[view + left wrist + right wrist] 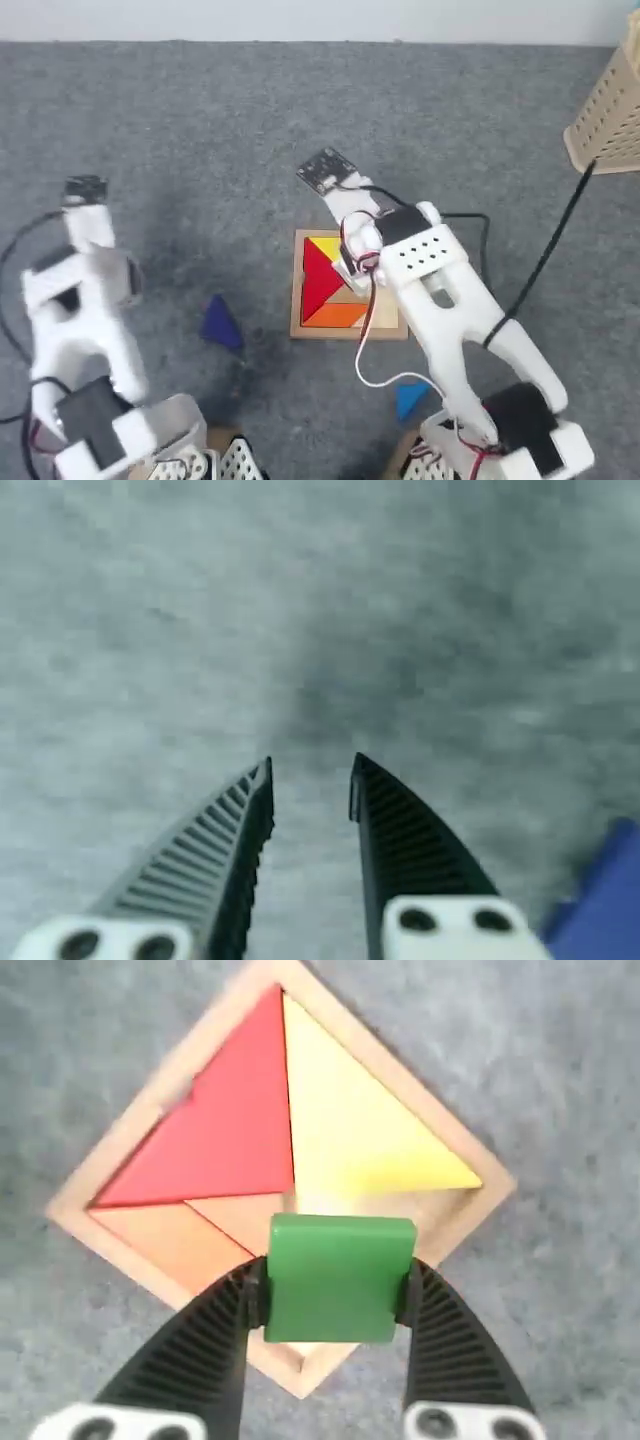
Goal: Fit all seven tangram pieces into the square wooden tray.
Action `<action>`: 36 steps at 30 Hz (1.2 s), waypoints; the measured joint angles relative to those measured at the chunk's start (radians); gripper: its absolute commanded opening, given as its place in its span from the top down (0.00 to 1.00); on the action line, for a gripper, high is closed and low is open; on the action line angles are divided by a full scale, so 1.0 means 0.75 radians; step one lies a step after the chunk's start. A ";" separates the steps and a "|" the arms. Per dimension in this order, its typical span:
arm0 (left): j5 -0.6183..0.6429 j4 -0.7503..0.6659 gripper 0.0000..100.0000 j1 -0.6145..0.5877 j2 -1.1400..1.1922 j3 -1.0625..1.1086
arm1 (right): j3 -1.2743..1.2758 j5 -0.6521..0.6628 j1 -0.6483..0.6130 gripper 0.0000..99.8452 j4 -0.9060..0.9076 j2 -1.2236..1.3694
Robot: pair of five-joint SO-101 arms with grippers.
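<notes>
The square wooden tray [297, 300] lies mid-table with a red triangle [318, 275], a yellow triangle [326, 245] and an orange piece [336, 316] in it. My right arm [430, 262] hangs over the tray. Its gripper [333, 1280] is shut on a green square [338, 1278], held just above the tray's bare corner beside the red triangle [220, 1130], yellow triangle [350, 1130] and orange piece [170, 1240]. A dark blue triangle [220, 322] lies on the carpet left of the tray. My left gripper [310, 768] is open above bare carpet, with the blue piece [600, 900] off to one side.
A light blue piece [410, 398] lies on the carpet near the right arm's base. A perforated wooden box [610, 110] stands at the back right. My left arm [80, 290] stands at the far left. Grey carpet covers the table.
</notes>
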 measured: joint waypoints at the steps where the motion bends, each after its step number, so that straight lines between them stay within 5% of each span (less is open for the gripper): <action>1: 0.033 -0.025 0.88 0.027 -0.014 0.049 | 0.004 0.000 0.002 0.90 -0.008 0.020; 16: 0.065 -0.074 0.88 0.061 -0.037 0.096 | 0.006 0.002 -0.006 0.90 -0.141 0.305; 23: 0.070 -0.074 0.88 0.057 -0.037 0.096 | 0.006 0.070 -0.006 0.79 -0.141 0.305; 36: 0.070 -0.074 0.88 0.057 -0.037 0.096 | 0.004 0.151 -0.006 0.85 -0.141 0.305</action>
